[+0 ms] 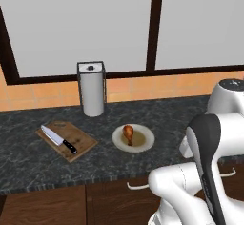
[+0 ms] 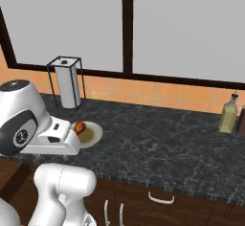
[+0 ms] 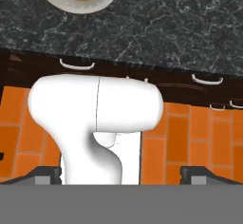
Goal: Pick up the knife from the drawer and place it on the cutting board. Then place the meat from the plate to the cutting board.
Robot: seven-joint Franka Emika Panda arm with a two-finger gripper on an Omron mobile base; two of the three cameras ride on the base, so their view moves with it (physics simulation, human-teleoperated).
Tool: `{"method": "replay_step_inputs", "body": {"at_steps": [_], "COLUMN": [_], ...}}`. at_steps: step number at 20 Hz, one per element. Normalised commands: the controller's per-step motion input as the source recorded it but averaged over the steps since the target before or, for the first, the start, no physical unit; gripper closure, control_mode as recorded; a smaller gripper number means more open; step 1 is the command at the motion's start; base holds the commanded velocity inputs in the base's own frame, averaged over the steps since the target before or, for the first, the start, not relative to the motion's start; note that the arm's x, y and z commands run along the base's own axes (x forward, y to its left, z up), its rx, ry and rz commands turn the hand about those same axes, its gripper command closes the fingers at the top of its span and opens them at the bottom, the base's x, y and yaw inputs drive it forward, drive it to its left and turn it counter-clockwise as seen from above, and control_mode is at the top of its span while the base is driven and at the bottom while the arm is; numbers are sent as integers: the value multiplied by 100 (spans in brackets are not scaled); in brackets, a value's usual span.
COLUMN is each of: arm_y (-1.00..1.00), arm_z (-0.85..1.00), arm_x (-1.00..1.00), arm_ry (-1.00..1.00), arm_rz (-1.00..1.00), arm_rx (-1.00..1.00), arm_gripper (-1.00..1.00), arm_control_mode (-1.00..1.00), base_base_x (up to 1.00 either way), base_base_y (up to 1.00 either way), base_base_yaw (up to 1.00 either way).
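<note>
Counter dark stone: knife (image 1: 59, 139) on board (image 1: 67, 140); my gripper (image 3: 121, 174) wide, empty; meat (image 1: 128, 132) on plate (image 1: 148, 139) lies ahead.

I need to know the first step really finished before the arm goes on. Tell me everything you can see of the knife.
The knife is a chef's knife with a broad, shiny silver blade and a black handle. It lies flat on the brown wooden cutting board, roughly diagonal across it, the blade pointing to the board's far left corner and the handle toward its near right edge. It sits wholly within the board's outline on the dark speckled counter. Nothing else touches it, and no part of the arm is near it.
</note>
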Motion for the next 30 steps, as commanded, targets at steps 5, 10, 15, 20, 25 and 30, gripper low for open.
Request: {"method": "replay_step_inputs", "body": {"at_steps": [5,10,15,20,25,30], "arm_y": [0,0,16,53,46,43], "arm_z": [0,-1,-33,-25,-9,-19], "arm_x": [0,9,99,100,100,99], "arm_ry": [0,-1,-7,-5,1,-1], "arm_rz": [0,0,8,2,-9,-11], "arm_rx": [0,0,6,1,-5,-3], "arm_gripper": [-100,-100,-100,-100,-100,-100], "arm_control_mode": [100,-100,-100,-100,-100,-100], "base_base_x": [0,0,0,0,0,0], "base_base_y": [0,0,0,0,0,0], "base_base_yaw": [0,0,0,0,0,0]}}
